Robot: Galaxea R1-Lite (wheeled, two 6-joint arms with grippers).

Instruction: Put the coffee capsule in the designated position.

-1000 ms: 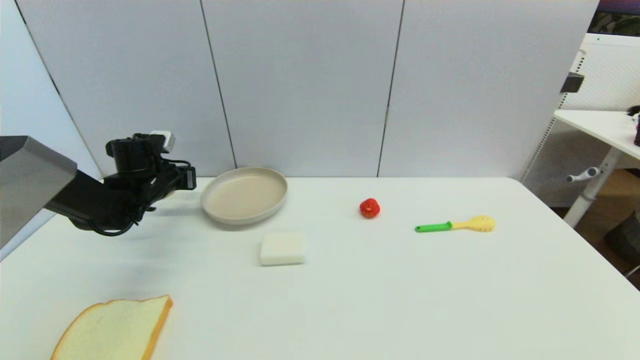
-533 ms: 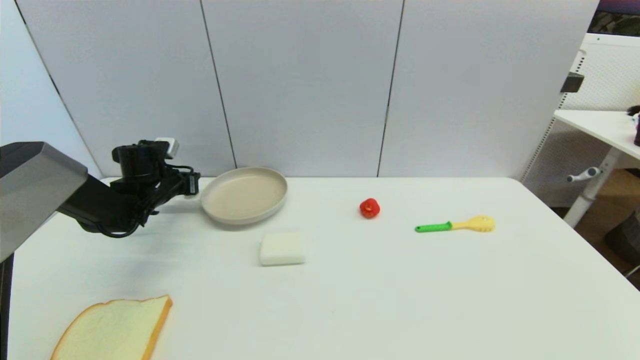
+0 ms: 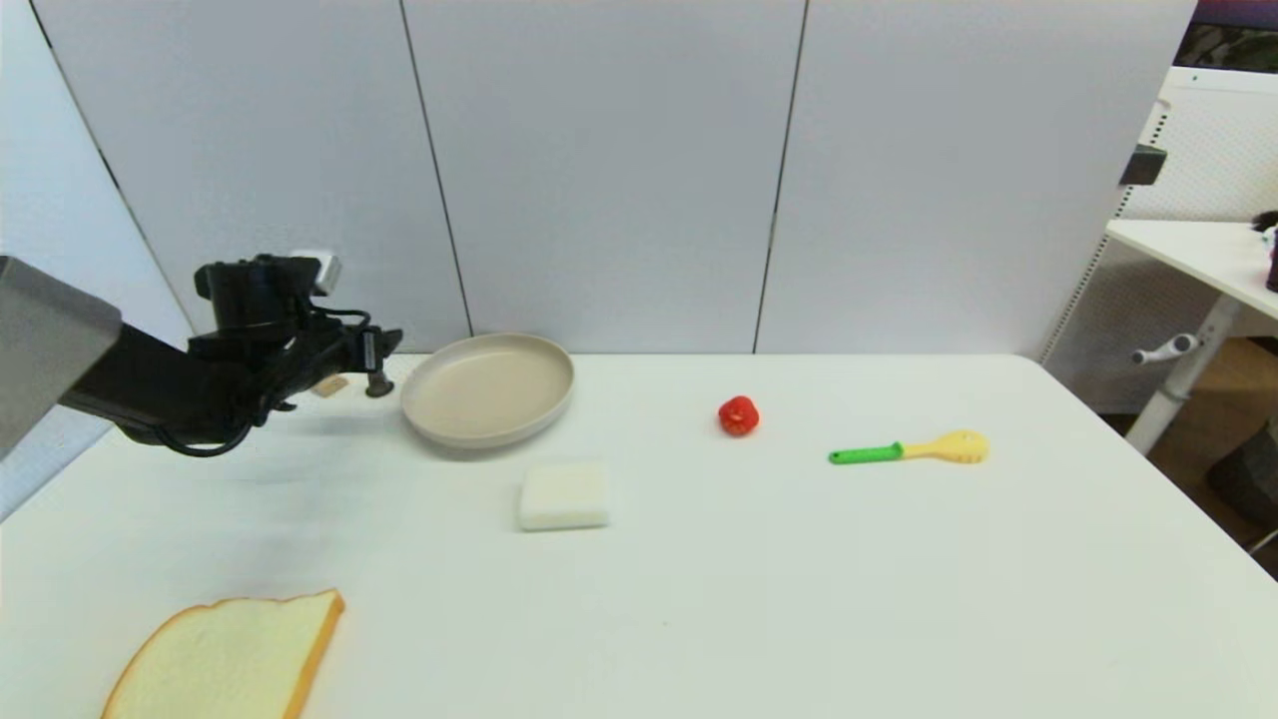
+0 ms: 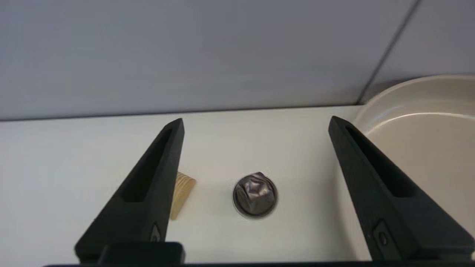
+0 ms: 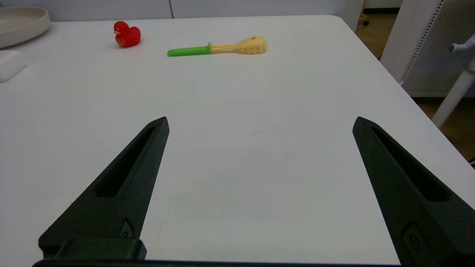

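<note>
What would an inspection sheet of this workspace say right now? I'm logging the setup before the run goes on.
Surface: white table, bare at front right.
Job's things: capsule upright on the table, beside the plate, apart from it; no target mark seen.
Clutter: tan chunk, bread slice, white block, red toy duck, green-handled spoon.
Grippers: left gripper open, fingers either side of the capsule, not touching it; right gripper open over bare table.
Cables: black loops on the left arm.
Surroundings: grey wall panels; another white table to the right.
</note>
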